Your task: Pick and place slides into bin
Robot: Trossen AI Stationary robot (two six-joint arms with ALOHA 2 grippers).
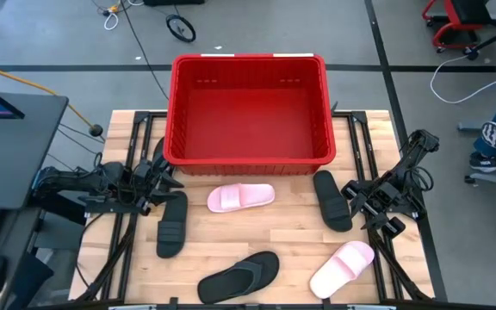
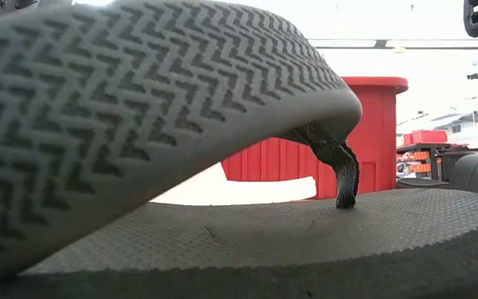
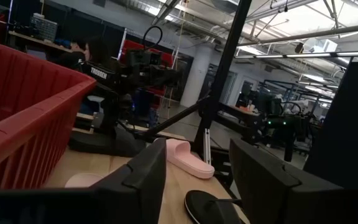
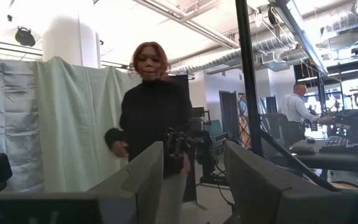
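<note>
High view shows the big red plastic bin point(image 1: 250, 110) with nothing in it yet. Six foam slides lie on the wooden table point(image 1: 127, 129): a pink one point(image 1: 240, 197) just in front of the bin, another pink one point(image 1: 343, 269), three black ones point(image 1: 171, 224) point(image 1: 331, 200), and a black flip-flop point(image 1: 239, 275). The left gripper point(image 1: 164, 184) and right gripper point(image 1: 353, 196) both have their fingers apart and hold nothing. A soft slide could bend and slip out if pinched at its edge.

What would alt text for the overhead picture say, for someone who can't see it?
An empty red bin sits at the far side of a wooden table, with six slides lying around it: two pink, four black. The left hand and right hand wait open at the table's sides.
</note>
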